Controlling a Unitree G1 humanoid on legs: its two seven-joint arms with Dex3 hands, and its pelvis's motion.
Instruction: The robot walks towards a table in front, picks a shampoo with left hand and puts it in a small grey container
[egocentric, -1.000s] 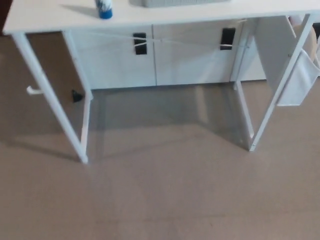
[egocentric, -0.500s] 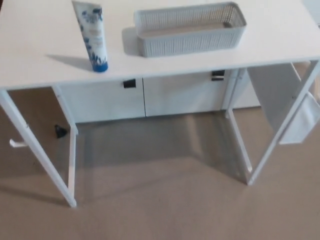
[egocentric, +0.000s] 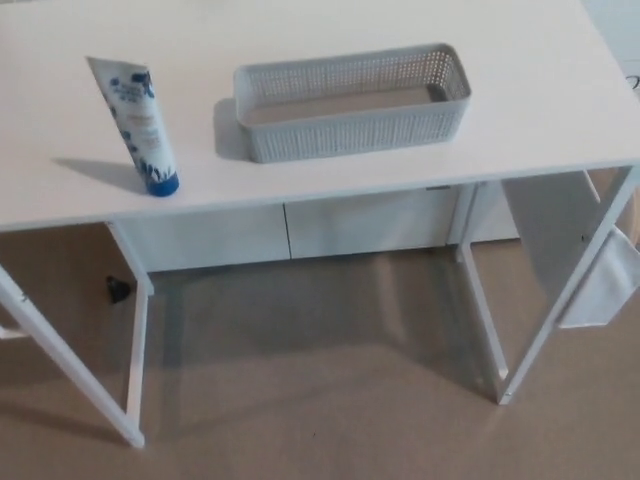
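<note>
A glossy tapered shampoo tube (egocentric: 140, 125) stands cap-down on the smooth white table (egocentric: 540, 90) beside a perforated rectangular grey container (egocentric: 350, 135); neither robot hand is in view.

No text, brand, number or sign can be read. The shampoo tube (egocentric: 140, 125), standing cap-down on the white table (egocentric: 545, 100), carries a blue floral print and a pale tan label panel. Any lettering on that panel is too small and blurred to make out. The walls of the grey perforated container (egocentric: 350, 138) show no legible marking.
</note>
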